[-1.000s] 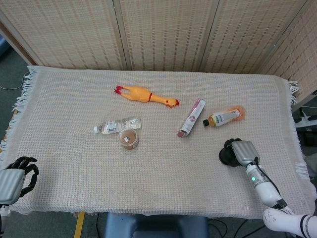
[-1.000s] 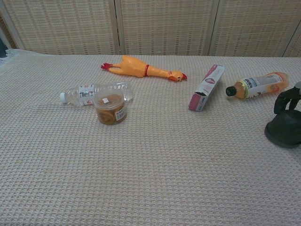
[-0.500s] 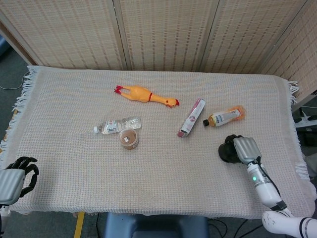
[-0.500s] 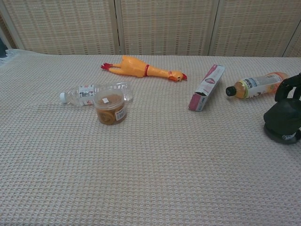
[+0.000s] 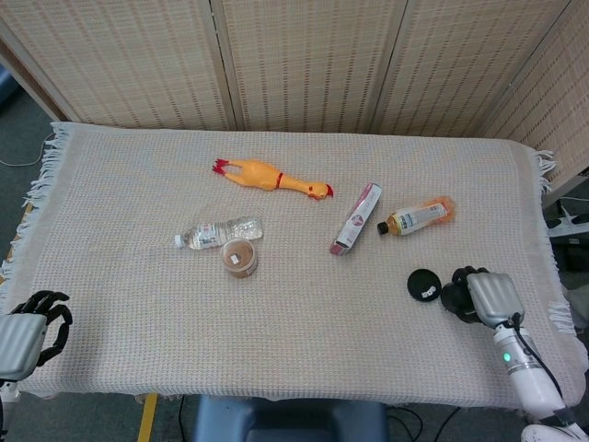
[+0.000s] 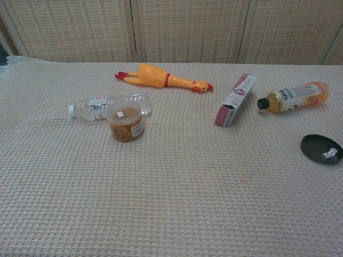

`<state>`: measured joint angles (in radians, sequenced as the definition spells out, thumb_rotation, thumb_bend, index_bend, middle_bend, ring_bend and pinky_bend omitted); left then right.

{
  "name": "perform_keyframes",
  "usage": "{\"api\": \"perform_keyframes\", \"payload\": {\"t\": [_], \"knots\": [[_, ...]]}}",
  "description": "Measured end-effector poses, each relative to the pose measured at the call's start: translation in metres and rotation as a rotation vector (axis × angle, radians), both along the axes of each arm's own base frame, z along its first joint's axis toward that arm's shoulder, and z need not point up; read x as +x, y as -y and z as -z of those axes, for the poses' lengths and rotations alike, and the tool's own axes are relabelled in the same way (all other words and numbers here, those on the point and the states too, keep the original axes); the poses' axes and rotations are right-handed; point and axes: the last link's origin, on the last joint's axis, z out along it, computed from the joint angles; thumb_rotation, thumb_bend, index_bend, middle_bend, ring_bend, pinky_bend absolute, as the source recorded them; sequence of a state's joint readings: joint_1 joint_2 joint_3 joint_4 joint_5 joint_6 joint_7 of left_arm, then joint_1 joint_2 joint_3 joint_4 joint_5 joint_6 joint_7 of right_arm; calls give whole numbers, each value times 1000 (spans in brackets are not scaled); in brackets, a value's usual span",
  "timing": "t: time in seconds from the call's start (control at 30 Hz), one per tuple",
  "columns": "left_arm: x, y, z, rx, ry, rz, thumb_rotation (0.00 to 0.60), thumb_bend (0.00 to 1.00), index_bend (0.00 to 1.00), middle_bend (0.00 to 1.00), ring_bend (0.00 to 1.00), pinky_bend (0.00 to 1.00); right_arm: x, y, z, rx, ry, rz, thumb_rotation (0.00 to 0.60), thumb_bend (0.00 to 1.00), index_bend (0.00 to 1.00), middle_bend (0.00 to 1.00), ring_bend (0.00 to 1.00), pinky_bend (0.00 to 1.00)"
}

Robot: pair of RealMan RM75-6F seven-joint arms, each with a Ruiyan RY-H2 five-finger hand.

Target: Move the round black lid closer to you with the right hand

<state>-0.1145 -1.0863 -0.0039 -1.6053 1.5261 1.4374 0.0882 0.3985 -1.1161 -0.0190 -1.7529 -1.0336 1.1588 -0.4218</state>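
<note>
Left hand (image 5: 28, 330) at near-left table edge, fingers curled, holding nothing. Water bottle (image 5: 219, 232) lies just behind the jar (image 5: 240, 257); rubber chicken (image 5: 270, 177) farther back; pink box (image 5: 356, 217) and orange bottle (image 5: 419, 216) right of centre. Round black lid (image 5: 423, 284) lies flat, nothing blocking it, just left of right hand (image 5: 482, 296); its dark fingers (image 5: 457, 296) curled, apart from lid.

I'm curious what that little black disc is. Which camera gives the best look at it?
The chest view: the round black lid appears large there, lying flat on the cloth with a white mark on it. The head view shows it small, just left of the right hand, not touching.
</note>
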Motion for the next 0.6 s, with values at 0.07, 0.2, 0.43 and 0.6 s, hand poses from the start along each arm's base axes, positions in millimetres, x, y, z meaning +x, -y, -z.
{"api": "perform_keyframes", "payload": {"t": [0.07,0.2,0.43,0.6], "knots": [[0,0,1,-4,-3,0,600,531,594,296,217,426,-7,-8,1,7,-20,13,600,170,596,414,434,635],[1,0,3,-12,-8,2,600,532,594,296,218,426,-13,-10,5,10,-34,6,600,171,587,414,423,642],[0,0,3,-13,-7,-2,600,531,594,296,218,426,-21,-7,10,19,-45,18,600,170,486,387,352,611],[0,0,4,-16,-9,-3,600,532,594,296,218,426,-24,-7,12,60,-48,46,600,170,329,257,218,477]]}}
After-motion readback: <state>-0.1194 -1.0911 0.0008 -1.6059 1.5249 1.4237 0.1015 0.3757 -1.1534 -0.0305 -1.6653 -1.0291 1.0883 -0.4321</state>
